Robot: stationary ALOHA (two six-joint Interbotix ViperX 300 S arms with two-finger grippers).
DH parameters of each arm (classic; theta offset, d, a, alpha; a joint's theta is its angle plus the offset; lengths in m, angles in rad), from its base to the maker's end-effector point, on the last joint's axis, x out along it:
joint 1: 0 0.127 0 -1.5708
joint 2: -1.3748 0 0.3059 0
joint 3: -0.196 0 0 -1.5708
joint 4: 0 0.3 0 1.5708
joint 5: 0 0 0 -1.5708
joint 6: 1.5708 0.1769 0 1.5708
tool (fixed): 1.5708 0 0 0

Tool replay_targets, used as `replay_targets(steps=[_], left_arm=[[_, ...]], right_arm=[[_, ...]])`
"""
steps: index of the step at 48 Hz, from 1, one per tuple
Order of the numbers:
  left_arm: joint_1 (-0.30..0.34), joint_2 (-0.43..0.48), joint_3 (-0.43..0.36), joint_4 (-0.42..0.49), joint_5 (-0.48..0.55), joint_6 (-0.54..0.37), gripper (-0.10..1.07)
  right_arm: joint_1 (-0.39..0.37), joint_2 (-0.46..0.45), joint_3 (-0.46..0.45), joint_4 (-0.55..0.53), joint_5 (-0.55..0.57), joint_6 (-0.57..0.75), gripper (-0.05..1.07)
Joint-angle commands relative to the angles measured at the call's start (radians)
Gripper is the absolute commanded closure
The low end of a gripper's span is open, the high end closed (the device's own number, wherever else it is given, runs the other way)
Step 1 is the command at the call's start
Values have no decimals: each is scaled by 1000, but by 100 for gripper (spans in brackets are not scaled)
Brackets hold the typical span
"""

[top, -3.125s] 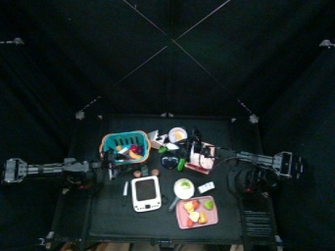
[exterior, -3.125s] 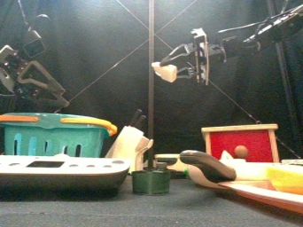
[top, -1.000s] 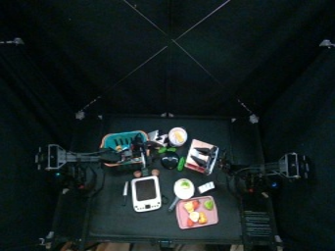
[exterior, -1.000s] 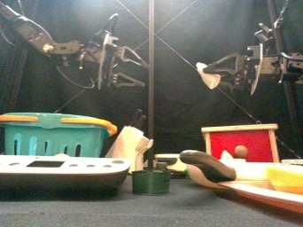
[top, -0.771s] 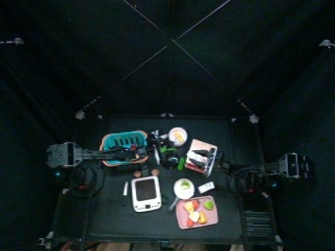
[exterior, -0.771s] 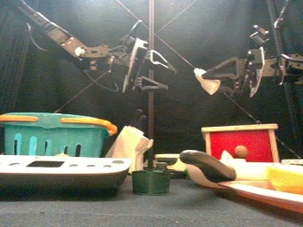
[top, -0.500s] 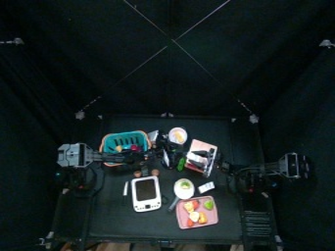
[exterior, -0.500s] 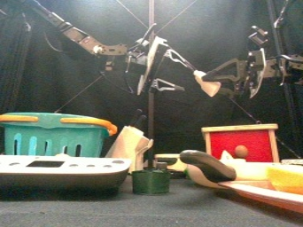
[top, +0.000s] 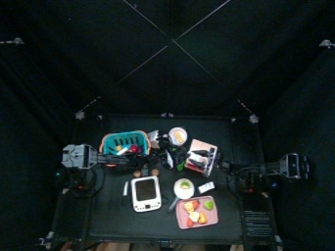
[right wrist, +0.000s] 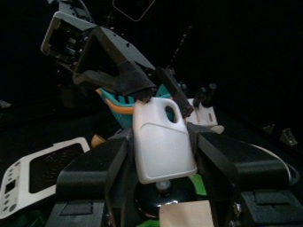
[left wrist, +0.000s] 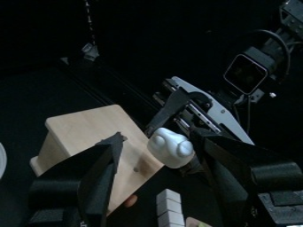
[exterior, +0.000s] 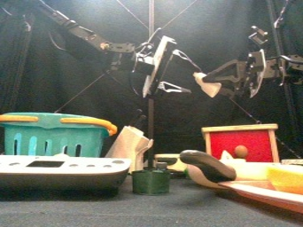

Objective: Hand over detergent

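Note:
The detergent point(right wrist: 162, 142) is a small white jug with a handle, held in the air above the table's middle. My right gripper point(right wrist: 162, 158) is shut on its sides and shows at the right in the front view, gripper point(exterior: 228, 78) and detergent point(exterior: 206, 85) together. From the left, my left gripper point(exterior: 169, 74) has reached up to it with jaws wide open. In the left wrist view the detergent's rounded end point(left wrist: 175, 148) sits between those open jaws of my left gripper point(left wrist: 166, 147), which do not visibly press on it.
Below stand a teal basket point(exterior: 48, 133), a white device with a dark screen point(exterior: 59, 168), a small dark green pot point(exterior: 151, 181), a red-faced box point(exterior: 240, 142) and a pink tray of fruit point(top: 197, 211). A white row of blocks lies near mid-table.
My left arm has swung rightward across the middle until its open jaws reached the jug. The right gripper and jug have moved sideways and a little lower.

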Motion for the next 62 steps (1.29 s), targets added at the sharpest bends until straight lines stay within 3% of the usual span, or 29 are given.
replay_targets(steps=[1,10,28,50,55,62], left_arm=[[-12,5,-31,-60,-2,3,4],[-32,20,-38,-118,-2,5,6],[-38,41,-64,-121,0,3,30],[-31,40,-64,-120,6,6,42],[-29,37,-63,-115,26,8,42],[-29,37,-57,-100,49,8,42]], right_arm=[[-5,-17,-25,-2,-5,0,26],[-6,-17,-26,-3,-5,0,26],[-14,-11,-26,-2,-5,0,26],[-18,-3,-31,3,29,5,25],[-20,-14,-41,6,60,8,22],[-18,-38,-78,12,178,14,6]])
